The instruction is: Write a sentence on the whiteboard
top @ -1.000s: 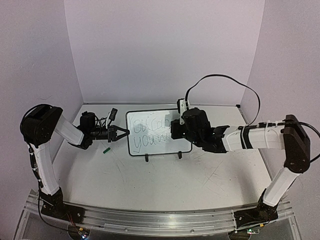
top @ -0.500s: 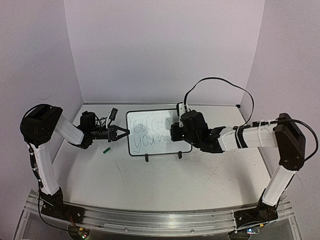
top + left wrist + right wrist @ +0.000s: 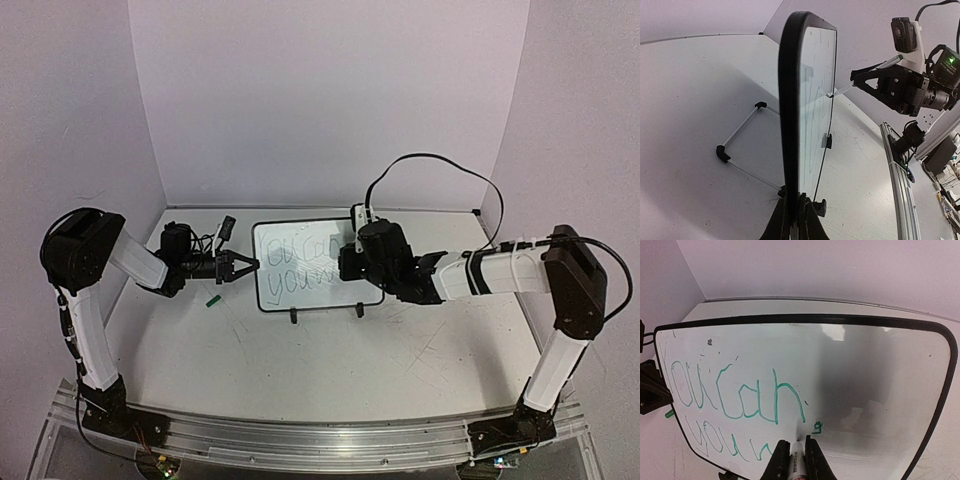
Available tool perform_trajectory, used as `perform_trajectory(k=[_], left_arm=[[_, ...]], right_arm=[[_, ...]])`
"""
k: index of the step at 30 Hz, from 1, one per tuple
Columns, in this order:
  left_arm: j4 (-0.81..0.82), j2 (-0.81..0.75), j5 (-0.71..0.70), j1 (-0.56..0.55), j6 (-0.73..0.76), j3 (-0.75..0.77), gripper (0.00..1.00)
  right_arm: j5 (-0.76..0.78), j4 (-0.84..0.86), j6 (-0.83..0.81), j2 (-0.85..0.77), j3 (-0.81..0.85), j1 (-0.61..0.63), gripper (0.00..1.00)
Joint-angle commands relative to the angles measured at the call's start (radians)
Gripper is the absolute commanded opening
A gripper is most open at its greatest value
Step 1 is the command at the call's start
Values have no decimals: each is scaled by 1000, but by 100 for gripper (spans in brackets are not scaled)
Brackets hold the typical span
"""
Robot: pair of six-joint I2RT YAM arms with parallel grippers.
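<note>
Top external view: the whiteboard [image 3: 300, 300] stands on the tabletop [image 3: 300, 370]. The left pincer [image 3: 250, 266] is at its left edge and the right pincer [image 3: 347, 266] is before its right half, partly hiding the sentence [image 3: 290, 280].

Left wrist view: this pincer is clamped on the whiteboard's frame, and the marker [image 3: 844, 89] tip touches the writing face.

Right wrist view: the right pincer is clamped on the marker, its tip below "can", beside the unfinished second line. Light, short strokes and a firm left grip should stop the whiteboard rocking.

A small green piece [image 3: 212, 299] lies on the scratched white tabletop [image 3: 330, 365]. A metal rail [image 3: 300, 438] runs along its near edge, and pale walls [image 3: 330, 100] stand behind.
</note>
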Motion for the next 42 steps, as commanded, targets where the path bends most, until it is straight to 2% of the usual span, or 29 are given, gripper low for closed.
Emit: perform_trajectory(k=[1, 15, 42], left_arm=[[-59, -12, -67, -2, 40, 27, 0], [-67, -17, -69, -2, 46, 26, 0], [-72, -19, -73, -2, 49, 25, 0]], right_arm=[[40, -2, 9, 15, 19, -3, 0], [5, 12, 16, -62, -24, 22, 0], [33, 13, 29, 30, -18, 21, 0]])
